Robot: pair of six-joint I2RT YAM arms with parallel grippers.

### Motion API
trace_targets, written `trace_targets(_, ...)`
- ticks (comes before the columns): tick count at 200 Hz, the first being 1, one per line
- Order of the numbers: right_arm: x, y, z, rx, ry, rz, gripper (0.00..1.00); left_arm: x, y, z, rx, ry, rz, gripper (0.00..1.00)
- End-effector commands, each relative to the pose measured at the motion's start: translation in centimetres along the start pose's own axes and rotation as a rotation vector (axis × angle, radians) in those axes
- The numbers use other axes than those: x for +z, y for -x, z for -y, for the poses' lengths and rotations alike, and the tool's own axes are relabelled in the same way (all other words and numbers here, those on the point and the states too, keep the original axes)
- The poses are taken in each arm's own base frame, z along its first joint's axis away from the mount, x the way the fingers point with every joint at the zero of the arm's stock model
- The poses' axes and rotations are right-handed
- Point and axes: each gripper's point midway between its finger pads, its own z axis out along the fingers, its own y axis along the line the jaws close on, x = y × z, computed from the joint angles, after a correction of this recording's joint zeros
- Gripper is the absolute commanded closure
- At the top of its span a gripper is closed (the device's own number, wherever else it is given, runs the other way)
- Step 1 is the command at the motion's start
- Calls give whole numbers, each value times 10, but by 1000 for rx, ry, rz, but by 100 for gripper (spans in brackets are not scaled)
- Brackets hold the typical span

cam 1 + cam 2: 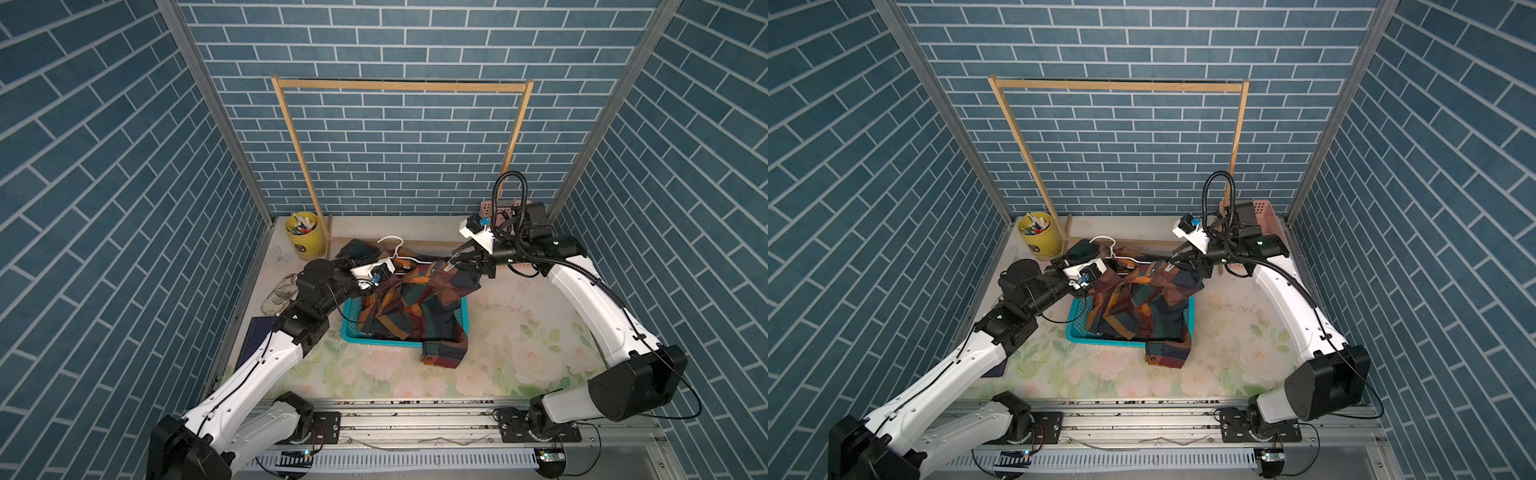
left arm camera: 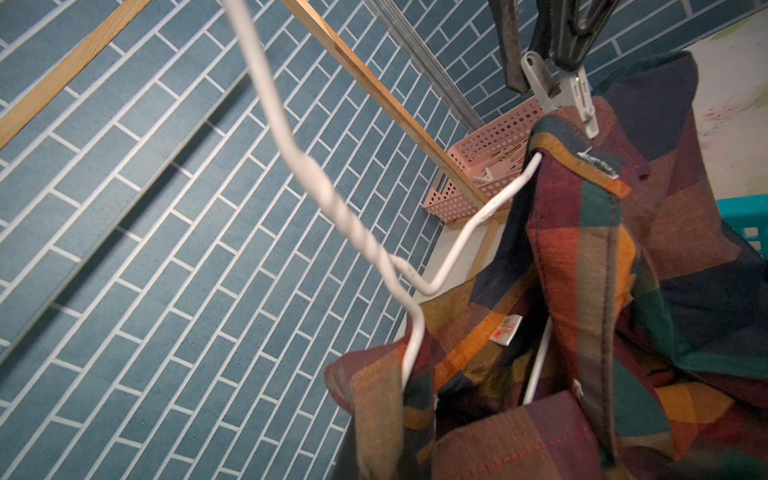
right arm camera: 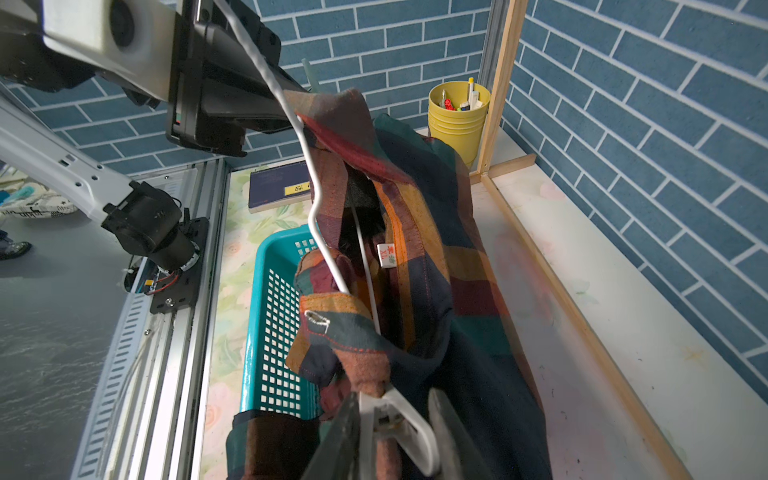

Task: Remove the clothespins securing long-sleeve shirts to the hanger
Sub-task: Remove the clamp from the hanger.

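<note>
Seeing right gripper (image 1: 453, 261) pinched onto white clothespin (image 2: 557, 93) at 2 o'clock shoulder of plaid shirt (image 1: 415, 307), on wire hanger (image 1: 392, 241). Seeing left gripper (image 3: 286, 104) closed tight at 10 o'clock shoulder; can't tell on what. Finding shirt draped into teal basket (image 1: 349, 332).

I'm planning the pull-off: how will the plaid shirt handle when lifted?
Probably floppy: the shirt sags in folds from the hanger into the basket. Likely to drag or snag, since part spills over the basket's rim. It may slide off the thin smooth wire once the pin lets go.
</note>
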Motion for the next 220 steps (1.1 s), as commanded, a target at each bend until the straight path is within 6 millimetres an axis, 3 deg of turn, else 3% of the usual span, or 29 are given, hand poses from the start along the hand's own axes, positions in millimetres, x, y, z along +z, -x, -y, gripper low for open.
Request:
trace_targets(1,3,-5,-4,5,37,1,81,-4,13,-6,13,14,43,100)
trace_targets(56,0,-4,-4,-2,21,-7,100,-4,11,-7,13,15,37,100)
trace_targets(118,-7,7,6,-5,-63,-1,100,-2,6,-8,6,22,15,100)
trace_targets(186,-37,41,12,-77,-236,79,100,8,-7,-3,-1,4,-25,100)
trace_targets(220,-53,37,46,-32,-430,53,100,8,-6,-3,-4,4,-24,100)
